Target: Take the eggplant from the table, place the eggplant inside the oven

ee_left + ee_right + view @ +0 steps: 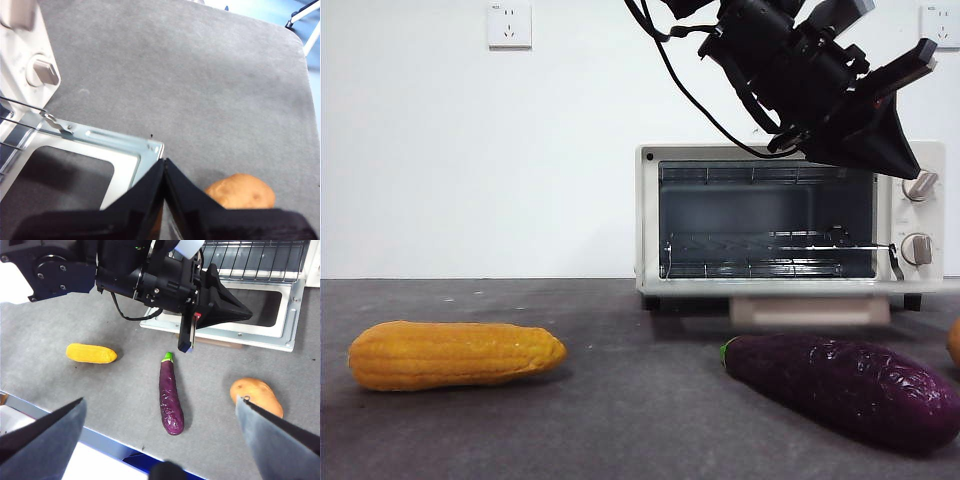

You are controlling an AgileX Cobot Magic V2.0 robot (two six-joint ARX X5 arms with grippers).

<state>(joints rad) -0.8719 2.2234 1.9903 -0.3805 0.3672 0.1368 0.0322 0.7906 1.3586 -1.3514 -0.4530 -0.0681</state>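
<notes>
The dark-purple eggplant (pixel 840 385) (pixel 170 395) lies on the grey table (pixel 620 420) in front of the oven, its green stem end toward the oven. The cream oven (pixel 650 220) stands with its door (pixel 280 335) (pixel 100 142) folded down flat and its wire rack (pixel 770 245) showing. My left gripper (pixel 905 165) (pixel 164 162) (pixel 247 315) hangs shut and empty above the door's corner, near the knobs. High above the table's front edge, my right gripper (pixel 161 400) is open, with the eggplant lying far below between its fingers.
A yellow corn cob (pixel 455 355) (pixel 91 353) lies to the left of the eggplant. A brown potato (pixel 255 395) (pixel 242 192) rests on the other side, near the door's corner. The table's front edge (pixel 100 440) runs just behind the eggplant's tail.
</notes>
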